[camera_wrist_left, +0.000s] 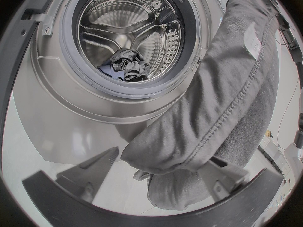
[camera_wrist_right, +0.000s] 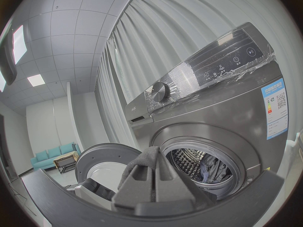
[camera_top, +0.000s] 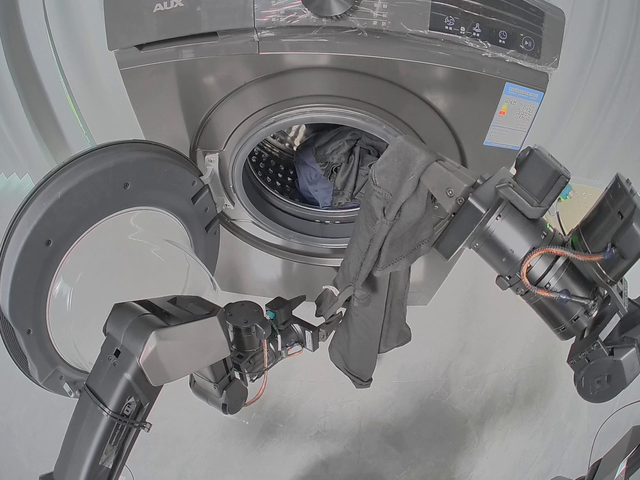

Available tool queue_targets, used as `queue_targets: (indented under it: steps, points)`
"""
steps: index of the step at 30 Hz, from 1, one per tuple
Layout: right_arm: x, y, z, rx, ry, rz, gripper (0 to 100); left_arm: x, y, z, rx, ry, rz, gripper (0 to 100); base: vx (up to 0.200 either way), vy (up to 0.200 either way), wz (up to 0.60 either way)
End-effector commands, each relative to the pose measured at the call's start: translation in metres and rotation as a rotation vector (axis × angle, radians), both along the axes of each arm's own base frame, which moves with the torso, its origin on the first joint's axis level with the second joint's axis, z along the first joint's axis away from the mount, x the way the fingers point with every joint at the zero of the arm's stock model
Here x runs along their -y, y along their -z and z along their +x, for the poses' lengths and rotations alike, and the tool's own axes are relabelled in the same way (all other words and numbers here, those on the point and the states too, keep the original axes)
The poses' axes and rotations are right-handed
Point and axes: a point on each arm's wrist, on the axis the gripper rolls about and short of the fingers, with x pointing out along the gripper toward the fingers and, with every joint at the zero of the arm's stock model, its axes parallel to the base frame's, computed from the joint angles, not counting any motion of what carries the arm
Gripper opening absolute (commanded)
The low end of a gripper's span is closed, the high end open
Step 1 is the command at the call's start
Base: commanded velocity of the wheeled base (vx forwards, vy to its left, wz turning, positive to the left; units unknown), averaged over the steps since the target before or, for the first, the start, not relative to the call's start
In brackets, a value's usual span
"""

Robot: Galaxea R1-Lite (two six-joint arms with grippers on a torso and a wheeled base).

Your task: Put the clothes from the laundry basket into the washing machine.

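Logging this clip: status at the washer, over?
Right gripper shut on grey garment before drum mouth. Left gripper open around its hanging end. Door open, clothes already inside.

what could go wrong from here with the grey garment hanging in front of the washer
1. Most of the grey garment hangs below the drum opening from the right gripper. If it is pushed in like this, its tail may end up draped over the rim.
2. The left gripper is open around the lower cloth and could snag it or pull it away.
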Motion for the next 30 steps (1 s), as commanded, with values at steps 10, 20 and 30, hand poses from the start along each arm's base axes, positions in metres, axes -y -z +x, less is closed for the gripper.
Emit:
queue_targets:
  steps: [10, 20, 30]
  points:
    - [0.002, 0.005, -0.001, -0.014, 0.002, -0.012, 0, 0.007, -0.004, 0.014, 0.059, -0.014, -0.036, 0, 0.0, 0.0, 0.0]
    - [0.029, 0.028, 0.034, -0.077, 0.15, -0.064, 0, -0.044, -0.084, -0.003, 0.109, -0.094, -0.047, 0, 0.0, 0.0, 0.0]
    - [0.047, 0.067, 0.043, -0.218, 0.209, -0.122, 0, -0.112, -0.158, -0.048, 0.177, -0.14, -0.048, 0, 0.0, 0.0, 0.0]
